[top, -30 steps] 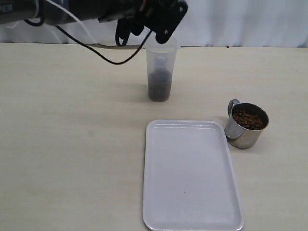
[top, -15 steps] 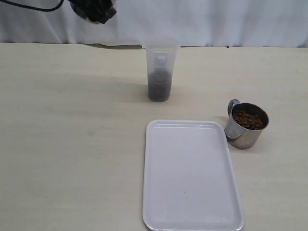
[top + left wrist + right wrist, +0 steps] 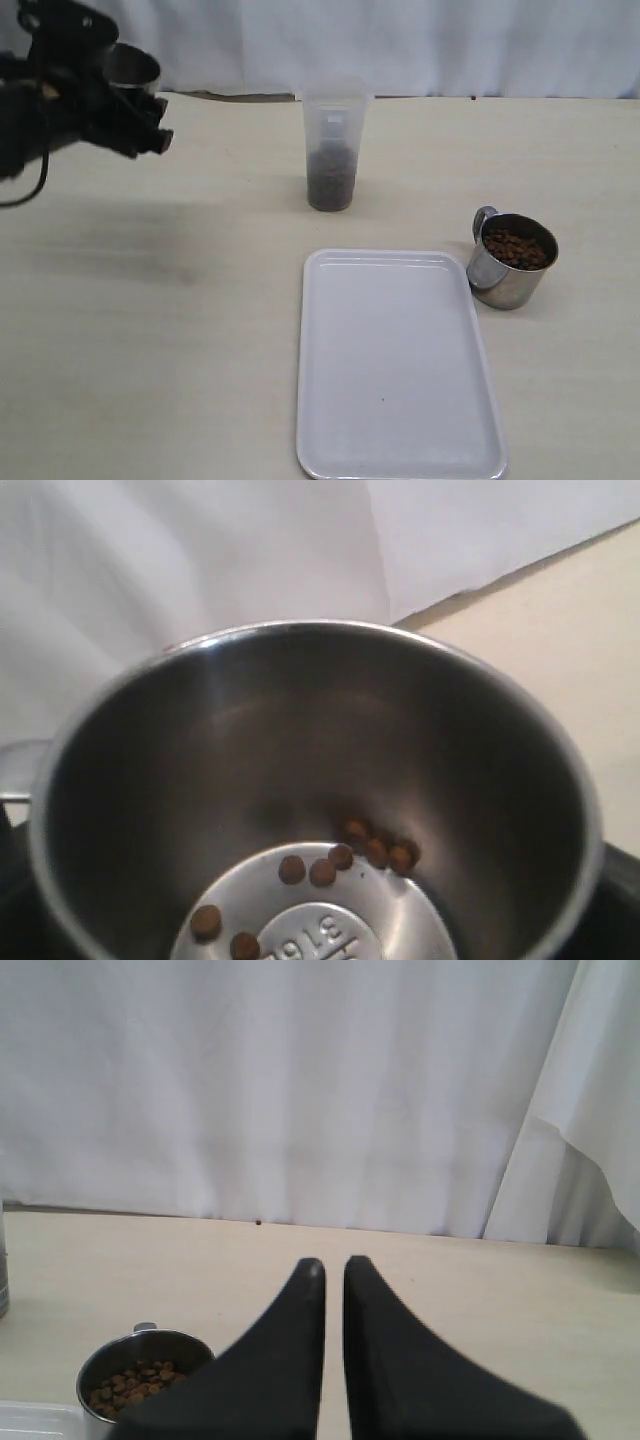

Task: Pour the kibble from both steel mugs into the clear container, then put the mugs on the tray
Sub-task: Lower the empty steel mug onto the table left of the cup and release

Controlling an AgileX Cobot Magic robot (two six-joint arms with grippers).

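My left gripper [image 3: 118, 100] hangs above the table's far left, shut on a steel mug [image 3: 131, 66]. In the left wrist view that mug [image 3: 300, 710] fills the picture, with only a few kibble pellets [image 3: 375, 852] on its bottom. The clear container [image 3: 333, 150] stands upright at the back centre, kibble [image 3: 331, 182] filling its lower part. The second steel mug [image 3: 512, 260], full of kibble [image 3: 516, 247], stands right of the white tray [image 3: 395, 420]. My right gripper [image 3: 333, 1265] is shut on nothing, hovering in front of that mug [image 3: 145, 1372] and to its right.
A white curtain [image 3: 480, 45] closes off the far edge of the table. Bare tabletop [image 3: 150, 330] stretches left of the tray and between tray and container. The right arm does not show in the exterior view.
My left arm swung away from above the container to the far left and came lower, carrying the mug. The container, tray and full mug stayed put.
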